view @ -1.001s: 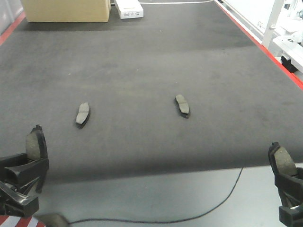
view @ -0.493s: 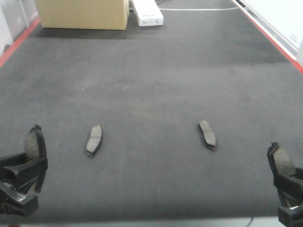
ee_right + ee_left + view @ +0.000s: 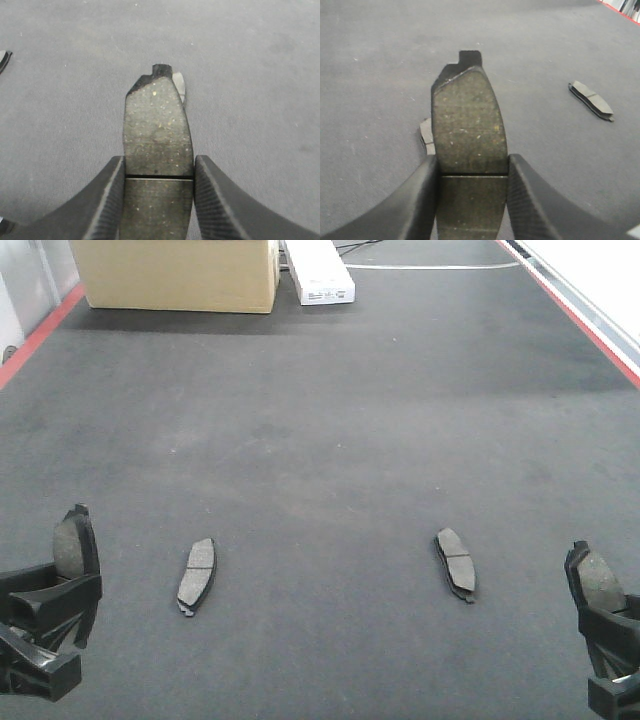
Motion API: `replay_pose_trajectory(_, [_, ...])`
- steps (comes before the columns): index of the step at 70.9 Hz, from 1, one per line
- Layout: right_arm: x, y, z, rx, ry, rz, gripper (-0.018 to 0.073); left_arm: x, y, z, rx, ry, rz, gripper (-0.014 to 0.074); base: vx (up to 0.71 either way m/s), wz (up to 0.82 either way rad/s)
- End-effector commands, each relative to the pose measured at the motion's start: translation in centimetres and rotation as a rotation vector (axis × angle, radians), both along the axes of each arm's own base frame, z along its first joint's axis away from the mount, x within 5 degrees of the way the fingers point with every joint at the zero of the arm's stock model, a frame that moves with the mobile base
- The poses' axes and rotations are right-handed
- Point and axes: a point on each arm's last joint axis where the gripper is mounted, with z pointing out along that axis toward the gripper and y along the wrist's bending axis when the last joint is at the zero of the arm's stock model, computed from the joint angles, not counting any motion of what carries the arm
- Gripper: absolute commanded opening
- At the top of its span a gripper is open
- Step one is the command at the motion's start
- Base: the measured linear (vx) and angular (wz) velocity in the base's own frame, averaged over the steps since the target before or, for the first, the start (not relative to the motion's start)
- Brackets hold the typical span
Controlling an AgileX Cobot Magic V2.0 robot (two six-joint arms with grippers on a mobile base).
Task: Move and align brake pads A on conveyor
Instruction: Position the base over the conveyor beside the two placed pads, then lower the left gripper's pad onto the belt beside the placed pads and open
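Note:
Two brake pads A lie flat on the dark conveyor (image 3: 320, 430), one at the left (image 3: 197, 574) and one at the right (image 3: 456, 562), both roughly lengthwise. My left gripper (image 3: 62, 585) is shut on a third pad (image 3: 467, 125), held upright over the belt to the left of the left lying pad (image 3: 426, 136). The right lying pad (image 3: 591, 100) also shows in the left wrist view. My right gripper (image 3: 603, 625) is shut on a fourth pad (image 3: 157, 130), held upright to the right of the right lying pad, whose tip (image 3: 179, 86) peeks out in the right wrist view.
A cardboard box (image 3: 175, 275) and a white carton (image 3: 320, 270) stand at the belt's far end. Red edge strips run along the left (image 3: 30, 340) and right (image 3: 590, 325) sides.
The view has advanced over the belt. Both lying pads have slid lower and nearer in frame, and the steel surface with its cable has left the view. Both grippers still hold their pads.

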Motion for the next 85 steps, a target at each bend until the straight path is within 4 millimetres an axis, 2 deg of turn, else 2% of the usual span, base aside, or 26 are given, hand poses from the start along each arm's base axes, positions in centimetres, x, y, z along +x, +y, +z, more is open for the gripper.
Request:
replay_pose_trajectory(1, [0.45, 0.09, 1.65, 0.020, -0.111, 0.004, 0.0043, 0.23, -0.20, 1.92, -0.057, -0.118, -0.006, 0.0209, 0.06, 0.05])
replay_pose_trajectory(85, [0.45, 0.09, 1.65, 0.020, -0.111, 0.004, 0.0043, 0.27, -0.22, 2.04, -0.065, -0.130, -0.007, 0.0209, 0.01, 0.01])
